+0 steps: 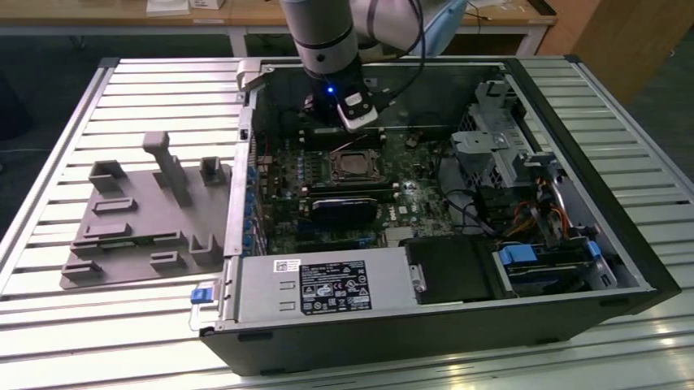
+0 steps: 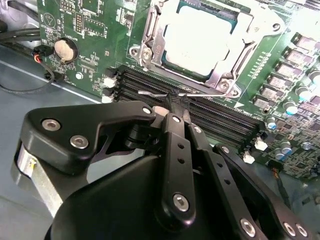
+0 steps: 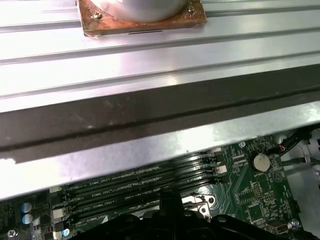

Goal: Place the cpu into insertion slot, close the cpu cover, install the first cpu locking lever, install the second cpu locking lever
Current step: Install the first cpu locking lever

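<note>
gripper (image 2: pixel 175 104): jaws clenched, tips at thin wire lever (image 2: pixel 149 93), apparently for pushing it. just beyond jaws: cpu (image 2: pixel 197 40) seated flat, cover (image 2: pixel 150 34) closed over its edges.

- The cpu (image 2: pixel 197 42) has a smooth, pale metal top with a bright sheen.
- The cpu cover (image 2: pixel 151 31) is bare silver metal, glossy.
- The gripper (image 2: pixel 173 106) has smooth black fingers (image 2: pixel 176 150) with a satin finish and shiny steel screws.
- The motherboard (image 2: pixel 90 30) is glossy green.
- The tabletop (image 1: pixel 130 89) is ribbed, brushed metal.
- At 9 o'clock of the dark matt case (image 1: pixel 434 337) lies a matt grey plastic fixture (image 1: pixel 130 236).
</note>
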